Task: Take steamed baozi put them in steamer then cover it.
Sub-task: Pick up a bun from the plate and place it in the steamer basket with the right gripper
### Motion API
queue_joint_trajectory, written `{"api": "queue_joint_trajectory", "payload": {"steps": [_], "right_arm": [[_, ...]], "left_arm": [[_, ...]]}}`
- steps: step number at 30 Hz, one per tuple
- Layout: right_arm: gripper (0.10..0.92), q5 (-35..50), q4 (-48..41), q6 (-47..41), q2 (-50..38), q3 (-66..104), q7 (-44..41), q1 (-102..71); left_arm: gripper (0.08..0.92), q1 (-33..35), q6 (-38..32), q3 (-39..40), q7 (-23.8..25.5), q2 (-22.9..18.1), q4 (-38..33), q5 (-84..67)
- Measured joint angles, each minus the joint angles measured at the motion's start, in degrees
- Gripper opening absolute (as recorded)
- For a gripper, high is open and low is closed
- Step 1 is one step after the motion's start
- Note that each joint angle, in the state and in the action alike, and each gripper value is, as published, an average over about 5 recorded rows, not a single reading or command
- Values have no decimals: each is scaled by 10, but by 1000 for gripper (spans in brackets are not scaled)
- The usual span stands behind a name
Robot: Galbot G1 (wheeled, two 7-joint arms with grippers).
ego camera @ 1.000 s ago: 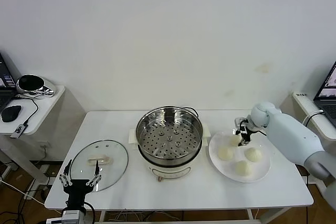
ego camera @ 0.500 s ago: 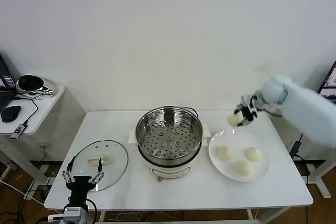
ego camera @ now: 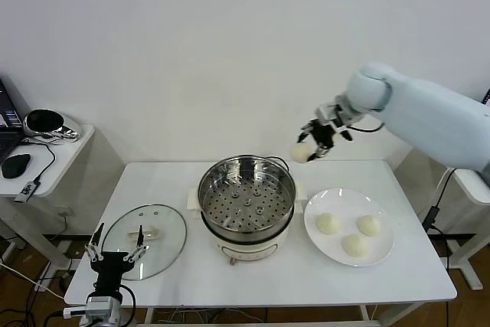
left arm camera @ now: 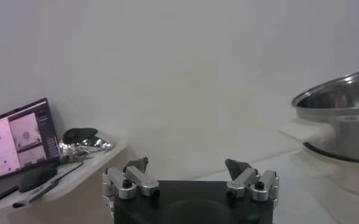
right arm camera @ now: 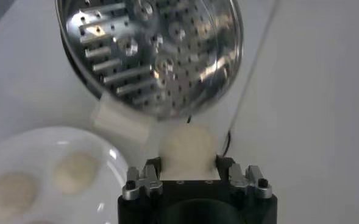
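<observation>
My right gripper (ego camera: 310, 145) is shut on a cream-white baozi (ego camera: 300, 152) and holds it in the air just past the steamer's far right rim. In the right wrist view the baozi (right arm camera: 187, 150) sits between the jaws, with the perforated tray (right arm camera: 152, 52) beyond it. The steel steamer (ego camera: 246, 203) stands mid-table with its tray bare. Three baozi (ego camera: 328, 223) lie on the white plate (ego camera: 383, 254) to its right. The glass cover (ego camera: 145, 239) lies flat at the front left. My left gripper (ego camera: 115, 256) is open and empty at the table's front edge beside the cover.
A side table (ego camera: 57, 160) at the far left carries a mouse, cables and a shiny object. In the left wrist view a laptop (left arm camera: 22, 139) stands on it and the steamer's rim (left arm camera: 337, 97) shows. Another stand sits at the far right (ego camera: 471, 189).
My right gripper has lifted one baozi off the plate and carried it up and leftward to the steamer's far right rim. Three baozi stay on the plate. The left gripper barely moved.
</observation>
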Motion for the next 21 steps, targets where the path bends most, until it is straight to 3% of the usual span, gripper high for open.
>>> {"api": "queue_joint_trajectory", "payload": {"steps": [9,21], "right_arm": [[577,-28,-59,101,116,-38,9,-6],[578,-137,-152,236,205,-44,48,-55]], "left_arm": [[823,9,-3,-13,0,-8,-3,0],[823,10,-4,-18,0,-15,-4,0]]}}
